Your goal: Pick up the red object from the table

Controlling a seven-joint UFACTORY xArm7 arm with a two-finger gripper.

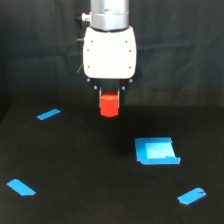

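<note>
1. Hanging down from the top centre of the frame is the robot's white, rounded hand (110, 102), mounted under a silver cylindrical wrist (109, 14).
2. Its short dark fingers (100, 94) reach down from the white housing and sit narrow, closed against the sides of the small stubby red-orange block (109, 105).
3. That red-orange block is held just under the hand, a little above the middle of the frame, with its top tucked between the fingers and its lower part showing below them.
4. Whether the block's underside touches the flat matte black worktop (90, 165) or sits clear of it cannot be told from this view.
5. A blue square patch (156, 151) lies on the worktop to the lower right of the block, well apart from it.
6. A short blue tape strip (48, 114) lies at the left of the frame, roughly level with the block.
7. Another blue tape strip (21, 187) lies in the lower left of the frame.
8. A third blue tape strip (191, 196) lies in the lower right, below the square patch.
9. Behind the worktop the background is dark and shows only faint folds.
</note>
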